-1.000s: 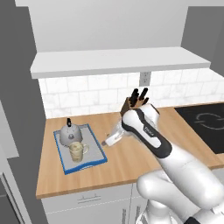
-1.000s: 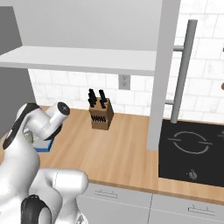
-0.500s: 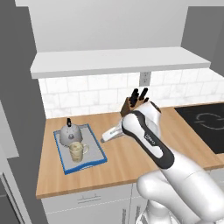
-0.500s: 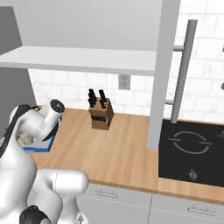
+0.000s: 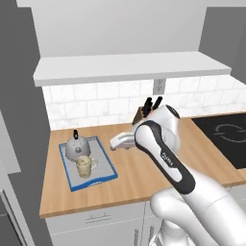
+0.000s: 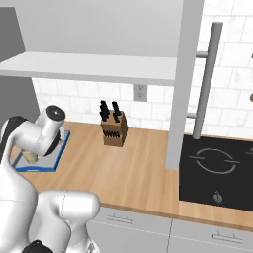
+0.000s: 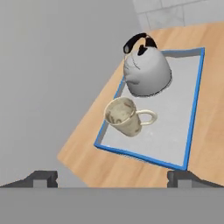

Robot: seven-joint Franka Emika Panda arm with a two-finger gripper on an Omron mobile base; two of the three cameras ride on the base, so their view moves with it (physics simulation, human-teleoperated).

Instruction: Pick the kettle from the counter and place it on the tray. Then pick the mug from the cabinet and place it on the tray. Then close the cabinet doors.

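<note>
The silver-grey kettle (image 7: 146, 70) and the beige mug (image 7: 124, 116) both stand upright on the blue-rimmed tray (image 7: 192, 122), kettle behind, mug in front. From the left base view, the kettle (image 5: 75, 148), mug (image 5: 84, 166) and tray (image 5: 109, 168) sit at the counter's (image 5: 129, 178) left end. My gripper (image 5: 116, 142) hovers just right of the tray, above the counter, open and holding nothing; its fingertips (image 7: 43, 177) point toward the tray. The cabinet (image 5: 129, 69) shelf is bare, and the cabinet doors (image 6: 185, 84) stand open. The arm hides most of the tray (image 6: 47, 160) in the right base view.
A brown knife block (image 6: 113, 129) stands against the white tiles at mid-counter. A black cooktop (image 6: 217, 170) lies to the right. The open right door's bar handle (image 6: 207, 81) hangs over the counter, and the open left door (image 5: 19, 125) stands beside the tray.
My hand has risen slightly beside the tray and the forearm has swung a little. The jaws stay open. Kettle and mug have not moved.
</note>
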